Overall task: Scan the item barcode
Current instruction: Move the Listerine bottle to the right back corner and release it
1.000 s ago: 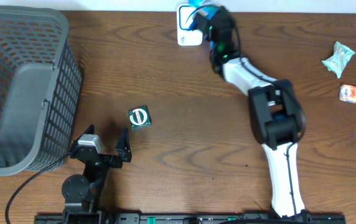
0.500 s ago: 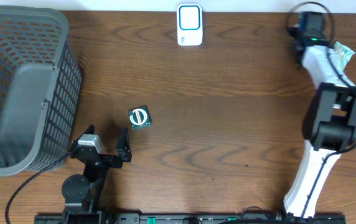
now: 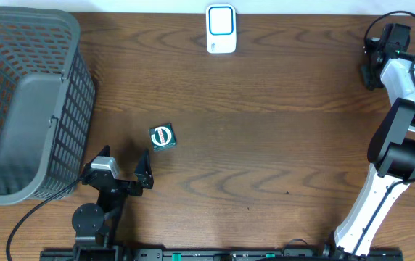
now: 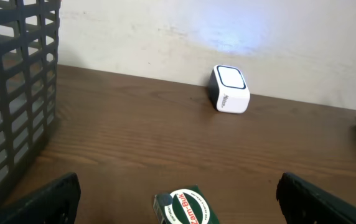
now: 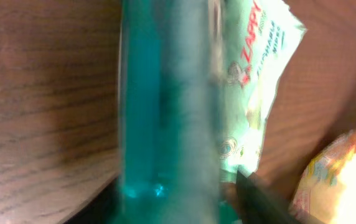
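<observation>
The white scanner [image 3: 221,29] with a blue face stands at the table's back edge, and the left wrist view shows the scanner [image 4: 230,98] too. My right gripper [image 3: 371,76] is far from it, at the back right. In the right wrist view a blurred teal item [image 5: 172,112] runs between the fingers of the right gripper [image 5: 178,208], which stand open around it. A green Zam-Buk box [image 3: 162,137] lies left of centre. My left gripper [image 3: 124,163] rests open just in front of it, with the box [image 4: 185,208] just beyond its spread fingers, untouched.
A grey mesh basket [image 3: 19,101] fills the left side of the table. Under the right gripper lie a green-and-white packet [image 5: 259,81] and an orange packet [image 5: 340,180].
The right arm swung from the scanner across to the table's back right. Its jaws have widened around the teal item. The left arm and the green box have not moved.
</observation>
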Controlling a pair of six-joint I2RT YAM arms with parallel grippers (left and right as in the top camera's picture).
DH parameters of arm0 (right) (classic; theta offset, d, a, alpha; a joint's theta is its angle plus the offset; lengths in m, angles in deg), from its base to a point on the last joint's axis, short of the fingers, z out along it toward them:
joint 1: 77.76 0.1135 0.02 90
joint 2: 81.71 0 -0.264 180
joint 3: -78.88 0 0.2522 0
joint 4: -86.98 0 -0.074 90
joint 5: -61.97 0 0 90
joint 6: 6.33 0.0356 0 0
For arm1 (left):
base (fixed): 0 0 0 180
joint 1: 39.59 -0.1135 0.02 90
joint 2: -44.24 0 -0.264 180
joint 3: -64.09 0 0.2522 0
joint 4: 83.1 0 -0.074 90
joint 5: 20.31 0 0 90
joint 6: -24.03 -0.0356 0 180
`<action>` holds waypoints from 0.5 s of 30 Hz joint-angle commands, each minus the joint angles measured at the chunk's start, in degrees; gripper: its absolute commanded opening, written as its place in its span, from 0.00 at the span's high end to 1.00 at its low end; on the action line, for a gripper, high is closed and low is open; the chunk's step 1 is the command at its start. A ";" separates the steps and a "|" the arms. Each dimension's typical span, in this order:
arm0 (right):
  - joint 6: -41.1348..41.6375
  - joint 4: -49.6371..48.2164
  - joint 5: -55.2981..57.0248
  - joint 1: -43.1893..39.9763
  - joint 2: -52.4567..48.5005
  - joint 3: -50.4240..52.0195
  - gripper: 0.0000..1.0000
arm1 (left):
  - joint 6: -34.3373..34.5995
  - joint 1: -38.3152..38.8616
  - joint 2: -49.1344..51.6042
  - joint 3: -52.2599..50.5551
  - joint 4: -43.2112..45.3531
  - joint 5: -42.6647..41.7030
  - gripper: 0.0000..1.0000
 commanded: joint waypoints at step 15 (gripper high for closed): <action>31.80 9.64 -34.64 12.26 16.41 -0.46 0.01 | -0.59 -0.24 -0.37 -1.05 -1.73 -0.70 0.02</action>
